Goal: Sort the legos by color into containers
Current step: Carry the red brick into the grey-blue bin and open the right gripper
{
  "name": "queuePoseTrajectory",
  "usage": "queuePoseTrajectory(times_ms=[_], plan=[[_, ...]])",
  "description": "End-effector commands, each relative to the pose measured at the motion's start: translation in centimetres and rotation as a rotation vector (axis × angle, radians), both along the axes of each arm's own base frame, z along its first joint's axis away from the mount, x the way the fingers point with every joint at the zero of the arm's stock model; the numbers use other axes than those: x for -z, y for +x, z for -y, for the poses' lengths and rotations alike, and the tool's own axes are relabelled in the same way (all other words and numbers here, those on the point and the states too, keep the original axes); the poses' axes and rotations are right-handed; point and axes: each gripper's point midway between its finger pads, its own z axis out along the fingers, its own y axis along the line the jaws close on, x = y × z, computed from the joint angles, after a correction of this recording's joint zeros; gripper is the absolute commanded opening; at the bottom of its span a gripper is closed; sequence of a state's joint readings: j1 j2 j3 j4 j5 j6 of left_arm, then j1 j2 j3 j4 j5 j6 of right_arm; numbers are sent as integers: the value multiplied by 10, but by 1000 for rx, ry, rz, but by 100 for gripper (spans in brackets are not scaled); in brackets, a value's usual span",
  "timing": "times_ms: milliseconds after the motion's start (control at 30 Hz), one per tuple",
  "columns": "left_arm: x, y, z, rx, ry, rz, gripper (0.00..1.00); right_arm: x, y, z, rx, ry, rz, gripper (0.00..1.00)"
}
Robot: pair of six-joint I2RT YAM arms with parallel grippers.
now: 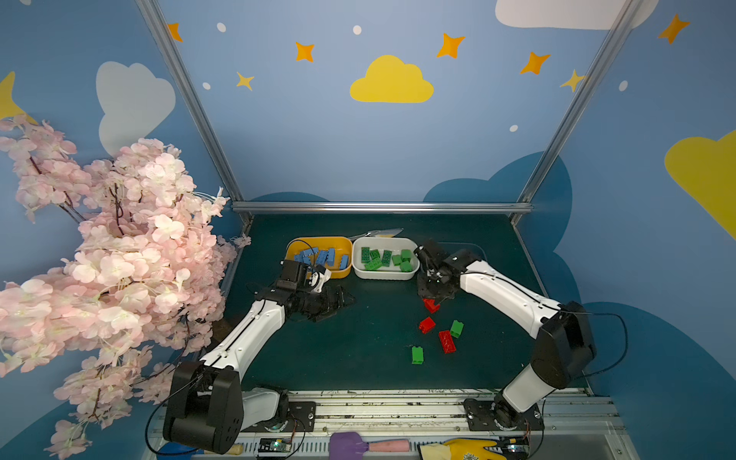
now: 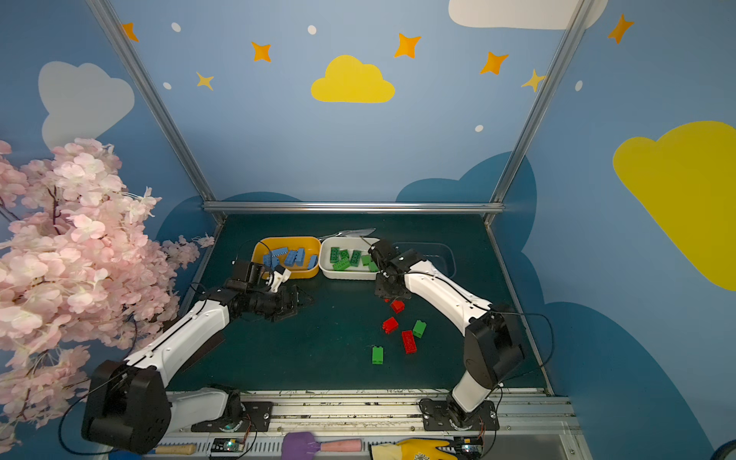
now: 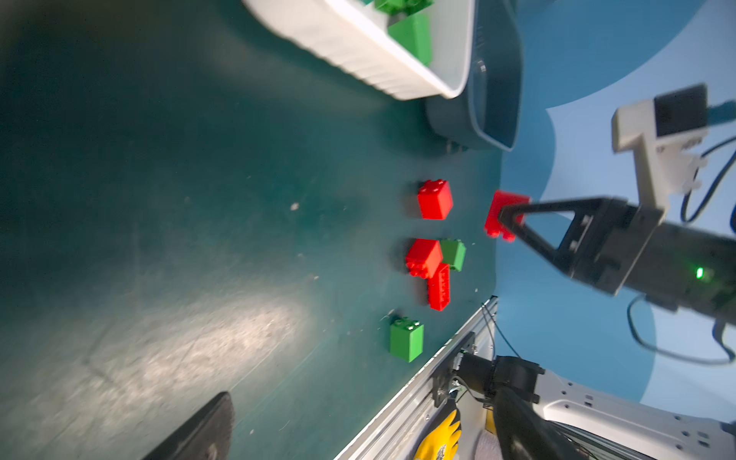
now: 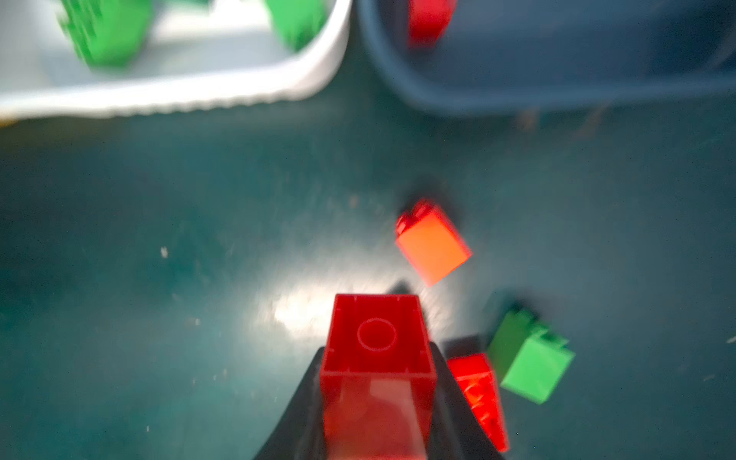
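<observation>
By the dark tub (image 4: 478, 95): right claw (image 4: 377, 414) grips red brick (image 4: 376, 338); clear the rim, release low; left claw (image 1: 336, 304) spread wide.

No text, label, brand or number is legible; the mark on the yellow glove (image 1: 458, 446) is too small.

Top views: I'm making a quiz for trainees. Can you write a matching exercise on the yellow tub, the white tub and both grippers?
1. yellow tub
2. white tub
3. left gripper
4. right gripper

A. holds green bricks
B. jaws shut on a red brick
C. holds blue bricks
D. jaws open, nothing between them

Pairs: 1-C, 2-A, 3-D, 4-B
</observation>
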State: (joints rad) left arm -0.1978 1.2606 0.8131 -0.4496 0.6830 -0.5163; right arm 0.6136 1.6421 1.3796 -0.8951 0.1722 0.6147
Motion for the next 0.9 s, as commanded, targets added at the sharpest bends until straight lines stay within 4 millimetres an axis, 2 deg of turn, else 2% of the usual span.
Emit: queuePoseTrajectory(times_ms=[0,200,433,600,700,767,867], plan=[[-21,12,13,16,-56,46,100,-9,24,21,-113,-74,23,20],[-30,21,25,41,-73,62,100,-3,85,42,-168,-71,25,21],[-29,23,27,46,-68,56,100,27,139,51,-197,-98,-4,23],[-23,19,25,46,-55,42,100,55,162,47,-204,-101,-39,24],[-22,16,24,44,-49,40,100,65,171,45,-213,-92,-54,31],[-22,15,23,45,-49,41,100,63,172,46,-211,-96,-61,38],[-22,13,22,40,-47,40,100,46,167,40,-224,-59,-38,51]])
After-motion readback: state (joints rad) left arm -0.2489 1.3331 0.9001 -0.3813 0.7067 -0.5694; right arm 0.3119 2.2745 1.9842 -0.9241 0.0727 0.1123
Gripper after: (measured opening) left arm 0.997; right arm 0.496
